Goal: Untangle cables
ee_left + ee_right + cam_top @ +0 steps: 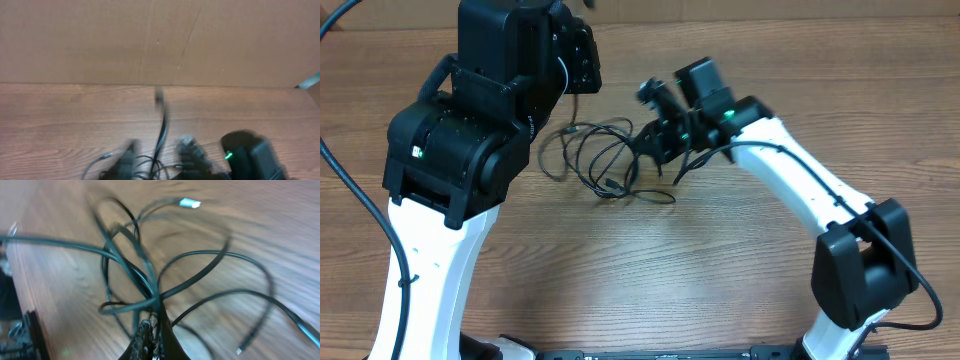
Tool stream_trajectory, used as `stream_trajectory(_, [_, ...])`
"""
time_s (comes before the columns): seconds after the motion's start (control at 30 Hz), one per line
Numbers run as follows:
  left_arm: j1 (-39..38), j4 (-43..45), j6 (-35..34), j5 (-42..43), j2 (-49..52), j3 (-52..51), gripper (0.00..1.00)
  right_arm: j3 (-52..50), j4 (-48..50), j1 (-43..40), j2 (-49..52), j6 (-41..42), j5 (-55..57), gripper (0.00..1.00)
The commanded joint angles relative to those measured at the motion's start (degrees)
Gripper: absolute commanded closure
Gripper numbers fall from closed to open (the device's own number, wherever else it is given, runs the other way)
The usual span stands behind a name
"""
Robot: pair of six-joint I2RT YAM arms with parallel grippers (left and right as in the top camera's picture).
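Judging by how loosely the loops sprawl, the cables (605,165) are light, limp and a little springy. They will likely drag and slide on the table (720,280) rather than lift as one lump, and a pull on one strand may well tighten a knot elsewhere. They lie mid-table between the two arms, as a bundle of thin black loops.

The right gripper (154,325) is closed at the spot where several strands cross, but it has at most a single thin cord and not a bunch. The free ends look like better places to take hold: a silvery plug (190,203) on the far side of the loops, and a small tip (241,351) nearer the gripper. The left gripper (159,147) stands with its fingers apart. A cord runs up between them, and as far as the blur allows, neither finger presses it.

Much is hard to read, since both wrist views are smeared. From overhead the left arm hides its own gripper, and the right gripper's fingertips are lost against the black cords. I cannot tell how many cables there are, or which passes over which at the crossing.
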Motion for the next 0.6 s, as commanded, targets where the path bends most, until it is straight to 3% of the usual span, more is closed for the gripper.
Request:
stream_trajectory(0.0, [0.3,-0.5,2.7,0.0,-1.3,1.6,0.37,-0.2,-0.2,-3.8,0.1,-0.1,-3.9,0.96])
stream_trajectory(0.07, [0.3,-0.6,3.1,0.0,-1.2,1.6,0.15,-0.1,-0.7,-5.5,0.1,-0.2,-5.2,0.96])
stream_trajectory(0.1, [0.3,-0.8,3.3,0.0,-1.1,1.6,0.17,0.0,-1.0,-6.1,-0.1,-0.4,-5.7,0.96])
stream_trajectory(0.2, [0.3,-1.2,4.1,0.0,-0.4,1.6,0.69,0.0,-2.6,-7.1,-0.7,-1.8,-5.7,0.96])
stream_trajectory(0.23, [0.3,-1.2,4.1,0.0,0.0,1.6,0.76,0.0,-3.4,-7.1,-0.9,-3.0,-5.7,0.96])
stream_trajectory(0.27, [0.3,-1.2,4.1,0.0,0.4,1.6,0.76,0.0,-4.0,-7.1,-1.0,-3.4,-5.6,0.96])
stream_trajectory(0.37, [0.3,-2.0,4.1,1.2,1.7,1.6,0.44,0.0,-5.7,-7.1,-1.1,-3.3,-5.3,0.96])
stream_trajectory(0.4, [0.3,-2.8,4.1,1.2,2.3,1.6,0.43,0.0,-6.5,-7.1,-1.1,-3.3,-5.3,0.93])
stream_trajectory(0.43, [0.3,-3.7,4.1,1.1,2.7,1.6,0.4,0.0,-7.2,-7.1,-1.1,-3.4,-5.1,0.75])
stream_trajectory(0.47, [0.3,-4.7,4.1,1.1,3.2,1.6,0.38,0.0,-8.0,-7.1,-1.1,-3.3,-4.4,0.48])
stream_trajectory(0.5, [0.3,-5.8,4.1,1.1,3.7,1.6,0.39,-0.1,-8.7,-7.1,-1.1,-3.3,-3.1,0.32])
stream_trajectory(0.57, [0.2,-7.5,4.2,1.3,4.5,1.6,0.44,-0.1,-9.7,-7.1,-1.1,-3.3,-1.1,0.14])
